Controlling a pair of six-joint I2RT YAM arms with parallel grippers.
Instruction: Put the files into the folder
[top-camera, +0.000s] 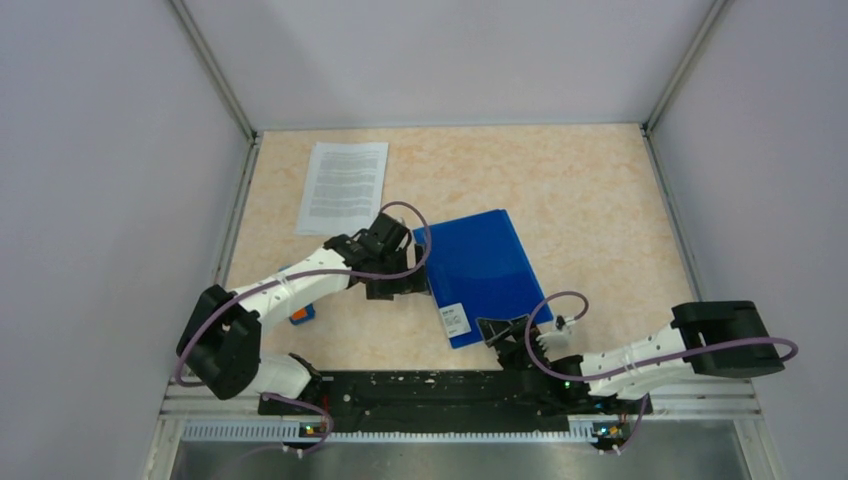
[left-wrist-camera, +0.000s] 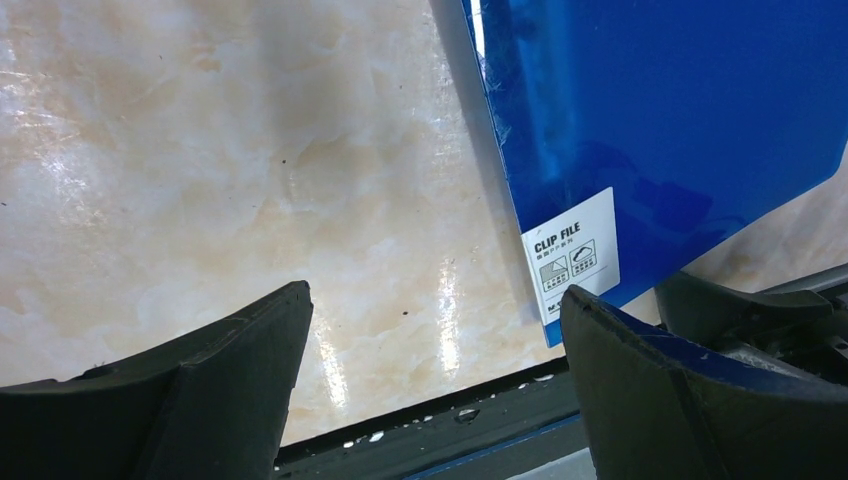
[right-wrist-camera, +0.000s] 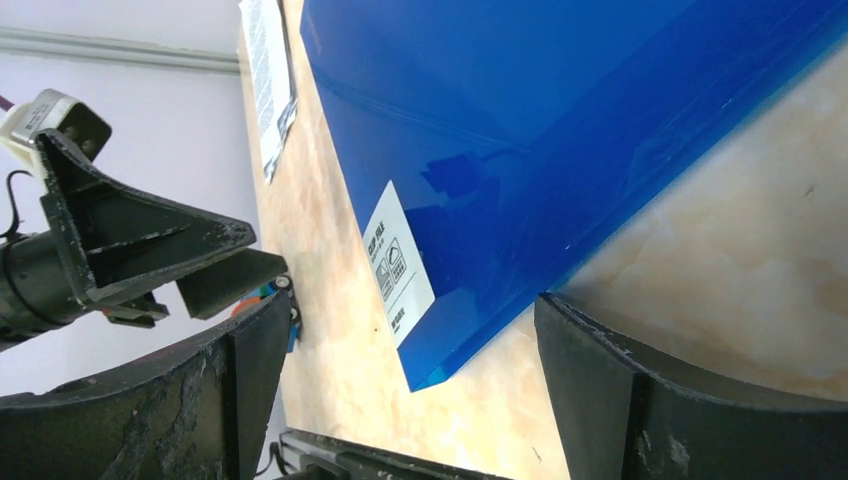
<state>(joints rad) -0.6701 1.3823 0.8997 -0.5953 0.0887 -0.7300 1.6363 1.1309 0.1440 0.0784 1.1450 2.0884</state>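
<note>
The left gripper (left-wrist-camera: 435, 375) is released. Its two dark fingers stand wide apart over the bare table (left-wrist-camera: 200, 180), and one finger is just beside the left edge of the folder (left-wrist-camera: 680, 110); if it touches, I cannot tell. The left arm reaches forward and to the right, low over the table.

The right gripper (right-wrist-camera: 410, 395) is also released, with the near corner of the folder between its fingers but apart from both. The right arm bends in from the right along the near edge.

The folder lies flat in the middle of the table, slightly turned. The files (top-camera: 343, 187) lie at the far left, well apart from it; their print is too small to read.

A small orange-and-blue block (top-camera: 301, 314) is half hidden under the left arm.

The white label (left-wrist-camera: 572, 255) on the near corner of the cover reads "CLIP FILE"; the smaller lines below are not legible.
</note>
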